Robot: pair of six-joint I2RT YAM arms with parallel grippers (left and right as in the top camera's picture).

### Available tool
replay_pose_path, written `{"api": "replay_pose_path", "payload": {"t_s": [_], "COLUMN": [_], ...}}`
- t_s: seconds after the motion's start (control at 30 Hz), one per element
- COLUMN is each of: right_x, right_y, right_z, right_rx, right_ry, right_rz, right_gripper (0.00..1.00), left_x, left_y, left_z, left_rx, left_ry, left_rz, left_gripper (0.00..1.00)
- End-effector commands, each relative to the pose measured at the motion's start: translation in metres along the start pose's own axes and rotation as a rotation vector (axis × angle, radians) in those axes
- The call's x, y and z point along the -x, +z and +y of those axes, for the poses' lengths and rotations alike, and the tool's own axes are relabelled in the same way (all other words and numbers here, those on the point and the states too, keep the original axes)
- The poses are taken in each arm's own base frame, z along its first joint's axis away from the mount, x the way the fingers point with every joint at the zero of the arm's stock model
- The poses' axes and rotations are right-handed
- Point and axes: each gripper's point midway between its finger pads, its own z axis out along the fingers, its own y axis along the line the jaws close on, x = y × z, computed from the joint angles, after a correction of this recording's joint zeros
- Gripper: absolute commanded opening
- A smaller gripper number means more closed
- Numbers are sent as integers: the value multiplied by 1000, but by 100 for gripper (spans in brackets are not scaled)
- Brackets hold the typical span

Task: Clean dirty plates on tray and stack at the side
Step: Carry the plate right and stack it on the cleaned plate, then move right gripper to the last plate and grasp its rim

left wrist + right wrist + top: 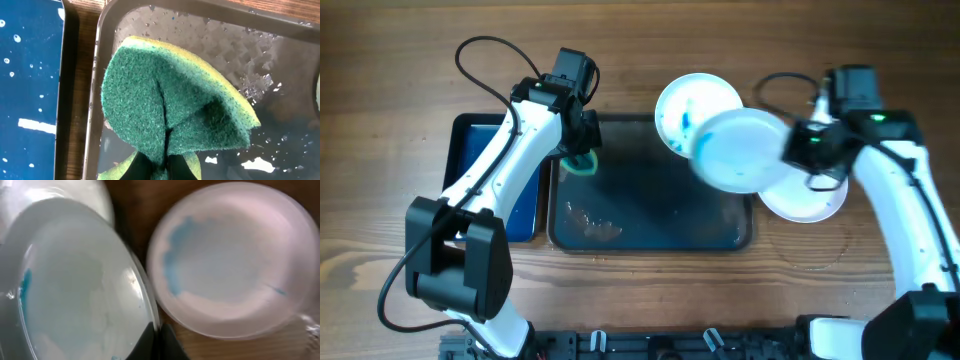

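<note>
Grips folded green-and-yellow sponge (170,100) in closed left pincer (166,166) over left end of dark metal tray (660,205), apparently ready to scrub. Pinches blue-smeared round white plate (740,150) by rim in right pincer (159,342), raised above tray's right end.

Left gripper (582,153) and right gripper (792,150) both clamped, pointing down

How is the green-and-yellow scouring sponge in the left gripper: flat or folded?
Folded. The left gripper pinches the green-and-yellow scouring sponge at its lower edge, and a crease runs up its green face.
</note>
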Motion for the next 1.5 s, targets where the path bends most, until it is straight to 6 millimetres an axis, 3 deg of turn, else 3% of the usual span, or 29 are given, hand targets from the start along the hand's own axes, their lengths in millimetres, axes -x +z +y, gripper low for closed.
{"api": "replay_pose_path", "payload": {"t_s": [0.0,0.1,0.23,0.27,0.33,0.4,0.5,0.63,0.7,0.73,0.87,0.97,1.1,1.23,1.47], "right_x": [0,-16,-29,-30,-28,-19,14,59,71,79,102,108,110,110,97], "right_y": [-1,18,39,40,41,41,21,-12,-6,9,67,106,137,146,157], "right_z": [-71,-110,-120,-121,-119,-101,-55,28,67,88,116,118,117,118,106], "right_rx": [-132,-167,-173,-173,-162,-59,173,296,320,302,267,263,260,260,229], "right_ry": [190,289,309,310,305,277,143,-136,-256,-311,-423,-465,-505,-508,-441], "right_rz": [-11,25,34,35,31,16,-58,-168,-157,-137,-97,-88,-84,-85,-38], "right_gripper": [4,4,6,14,55,64,72,74,74,73,68,51,48,30,14], "left_x": [6,7,7,7,6,7,11,12,12,12,10,11,10,10,10], "left_y": [-2,-2,-2,-2,-2,-2,-3,-3,-3,-3,-3,-3,-3,-3,-3], "left_z": [-2,-2,-2,-2,-2,-2,-4,-5,-5,-4,-4,-4,-4,-4,-5], "left_rx": [-11,-12,-12,-12,-11,-13,-20,-23,-23,-22,-20,-20,-20,-20,-26], "left_ry": [-26,-27,-26,-27,-27,-26,-27,-27,-28,-27,-27,-28,-28,-28,-27], "left_rz": [-13,-13,-13,-13,-13,-15,-29,-33,-33,-33,-28,-29,-29,-29,-26], "left_gripper": [4,4,4,4,4,4,4,4,4,4,4,4,4,4,4]}}
